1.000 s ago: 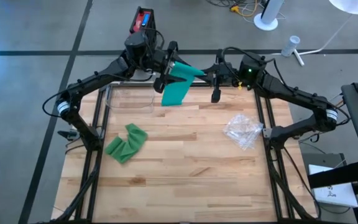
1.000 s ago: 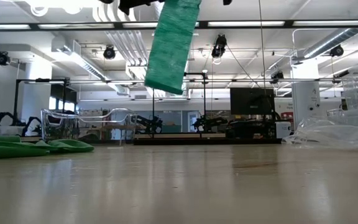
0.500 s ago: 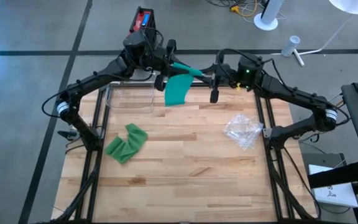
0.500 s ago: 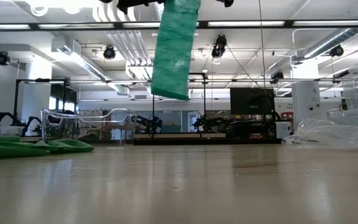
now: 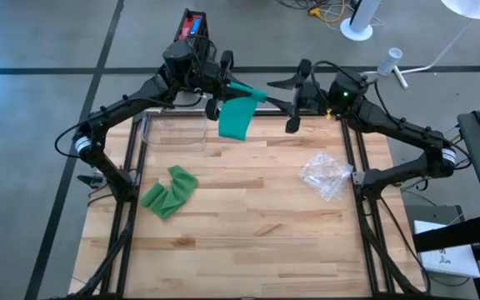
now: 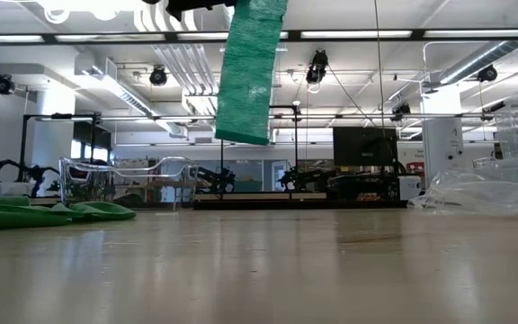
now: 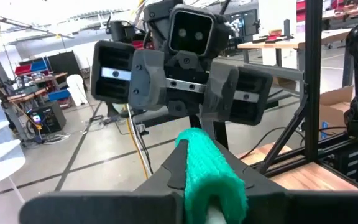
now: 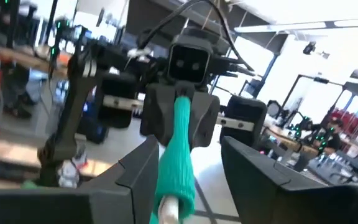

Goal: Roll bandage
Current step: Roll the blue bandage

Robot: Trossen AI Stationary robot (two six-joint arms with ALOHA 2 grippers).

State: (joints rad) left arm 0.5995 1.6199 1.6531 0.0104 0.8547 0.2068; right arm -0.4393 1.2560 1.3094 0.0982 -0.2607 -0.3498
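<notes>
Green bandage (image 5: 238,119) hanging, another green strip (image 5: 170,191) lying on the pale wood-grain bench (image 5: 248,217); clear crinkled wrapper (image 5: 326,174); black arms.

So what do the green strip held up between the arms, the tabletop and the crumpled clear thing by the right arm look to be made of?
Green strip: soft woven or crepe fabric, matte; it hangs limp and looks finely textured in the left wrist view.
Tabletop: wood, butcher-block style; joined planks with visible grain, faint sheen.
Crumpled clear thing: probably thin plastic film, glossy; see-through with bright creases.
</notes>
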